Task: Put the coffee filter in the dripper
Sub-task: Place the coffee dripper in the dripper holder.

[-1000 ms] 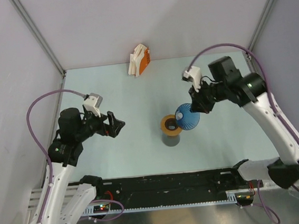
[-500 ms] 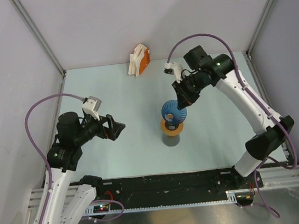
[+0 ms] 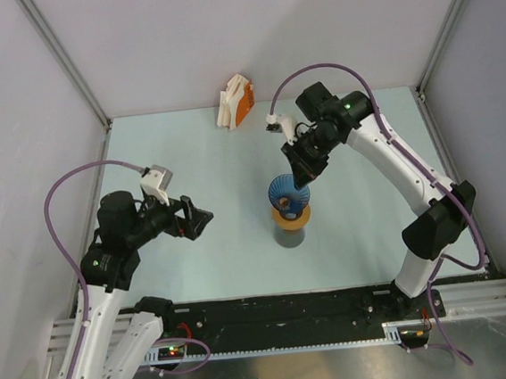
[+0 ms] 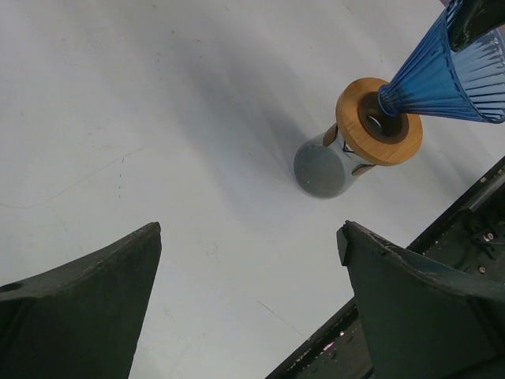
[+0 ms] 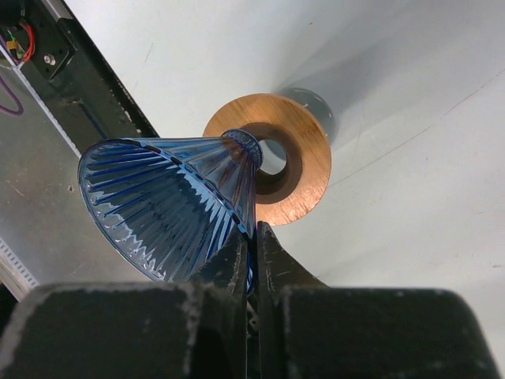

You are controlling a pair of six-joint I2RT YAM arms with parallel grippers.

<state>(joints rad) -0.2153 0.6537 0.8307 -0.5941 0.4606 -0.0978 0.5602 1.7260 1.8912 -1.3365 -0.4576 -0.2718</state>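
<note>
The right gripper [image 5: 254, 237] pinches the dripper [image 5: 173, 197], maybe to stand it on the ring [image 5: 304, 170]. The left gripper [image 4: 248, 233] is open.

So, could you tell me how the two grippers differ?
The left gripper is wide open and empty; the right gripper is shut on the blue dripper. The left hangs away from the grey cup; the right holds the dripper's wide rim, with the narrow end in the orange ring atop it. Both are dark.
</note>
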